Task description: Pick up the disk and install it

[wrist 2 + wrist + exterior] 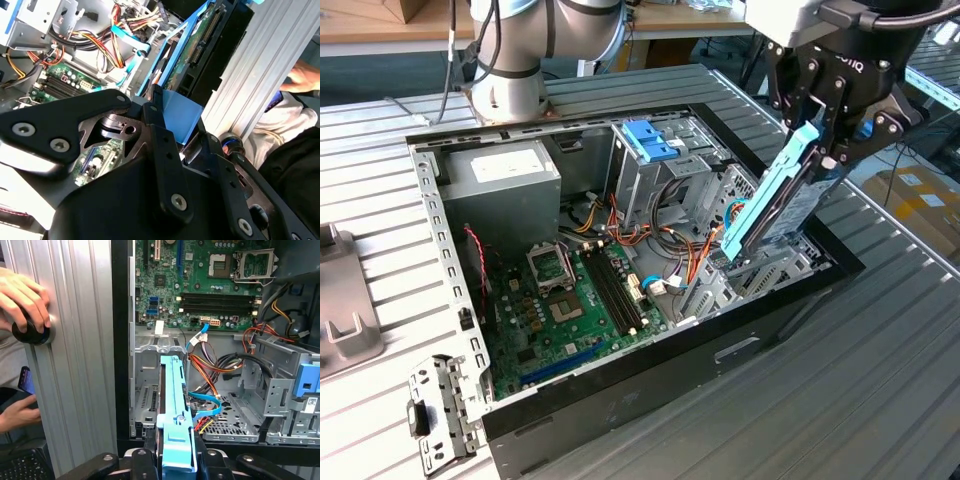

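Clamps the disk [775,200] by its upper end, with the gripper [828,135] closed and black metal fingers [165,150] pressed on both flat faces. Hangs it below and ahead of the fingertips, long axis steeply tilted, lower end aimed down into the case.

Shows edge-on in the first wrist view as a narrow light blue plastic rail [175,405], smooth and moulded, over a thin dark slab.

Points straight at the bay [146,390] just beyond, a box of bare, perforated sheet steel at the case's corner. Reaches the bay's mouth with the lower end; cannot tell whether touching.

Just beside: loose cables [220,365], orange, yellow and black, and a flat blue ribbon [207,407].

Farther in: a green board [570,290], studded with long slots and a square socket.

Farther yet: a grey supply box [505,180], and a steel cage [660,175] topped by a blue bracket [648,138].

Under everything: a ribbed aluminium table [880,380].
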Robot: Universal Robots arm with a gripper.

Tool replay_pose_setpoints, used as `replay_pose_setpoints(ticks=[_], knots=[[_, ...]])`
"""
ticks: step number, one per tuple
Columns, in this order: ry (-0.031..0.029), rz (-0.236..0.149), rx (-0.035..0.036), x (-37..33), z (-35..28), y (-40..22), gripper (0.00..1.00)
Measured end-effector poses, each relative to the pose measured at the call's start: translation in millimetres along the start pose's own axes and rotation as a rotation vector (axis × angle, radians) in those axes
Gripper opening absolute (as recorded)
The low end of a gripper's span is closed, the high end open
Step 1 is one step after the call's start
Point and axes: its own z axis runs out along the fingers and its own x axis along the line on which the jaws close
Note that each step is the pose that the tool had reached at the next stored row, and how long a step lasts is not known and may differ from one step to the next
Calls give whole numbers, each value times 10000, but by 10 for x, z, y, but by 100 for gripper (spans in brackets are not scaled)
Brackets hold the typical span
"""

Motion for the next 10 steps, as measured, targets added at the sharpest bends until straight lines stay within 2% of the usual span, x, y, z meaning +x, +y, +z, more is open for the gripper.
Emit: replay_pose_setpoints(ticks=[2,3,10], knots=[[11,-6,-21,-38,10,-3,37],[11,-5,-63,-52,31,-12,37],[16,-13,-191,-63,97,-64,37]])
